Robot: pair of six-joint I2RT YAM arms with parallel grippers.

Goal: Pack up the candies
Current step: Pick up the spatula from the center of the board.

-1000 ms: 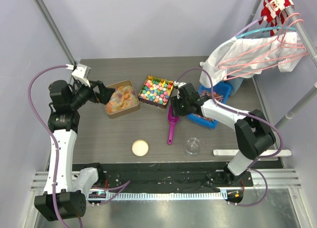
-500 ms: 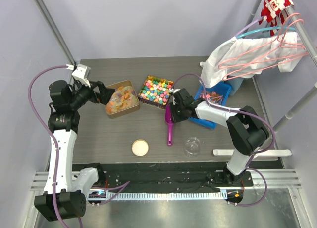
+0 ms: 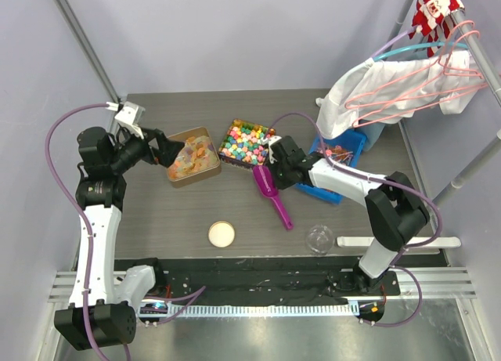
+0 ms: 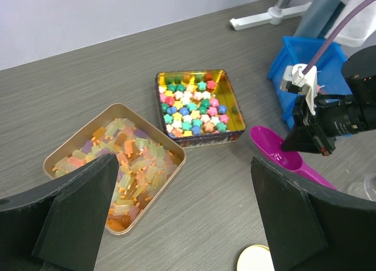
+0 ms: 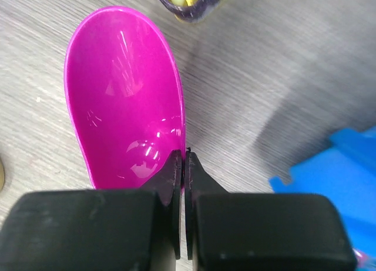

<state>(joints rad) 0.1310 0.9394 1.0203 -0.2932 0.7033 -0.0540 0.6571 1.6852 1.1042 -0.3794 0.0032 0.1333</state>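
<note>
The candies (image 3: pixel 192 159) are orange, yellow and pale gummy pieces heaped in a tan tin (image 4: pixel 77 146) at the table's left. My left gripper (image 3: pixel 168 151) hovers at that tin's left side, wide open and holding nothing; in its wrist view the left gripper (image 4: pixel 183 165) frames the candies (image 4: pixel 126 168) and bare table. A magenta scoop (image 3: pixel 272 193) lies in the middle, empty. My right gripper (image 5: pixel 184 159) is shut on the right rim of the scoop (image 5: pixel 123 94) bowl, which the top view shows as the right gripper (image 3: pixel 272 173) beside the star tin.
A gold tin of coloured star sweets (image 3: pixel 247 142) stands next to the tan tin. A round lid (image 3: pixel 221 234) and a clear glass jar (image 3: pixel 318 238) sit near the front. A blue tray (image 3: pixel 337 161) and hung clothes (image 3: pixel 391 91) are at the right.
My right gripper closed onto the scoop's rim. The scoop's handle swung toward the right front and the glass jar shifted right and nearer. The left arm stayed still.
</note>
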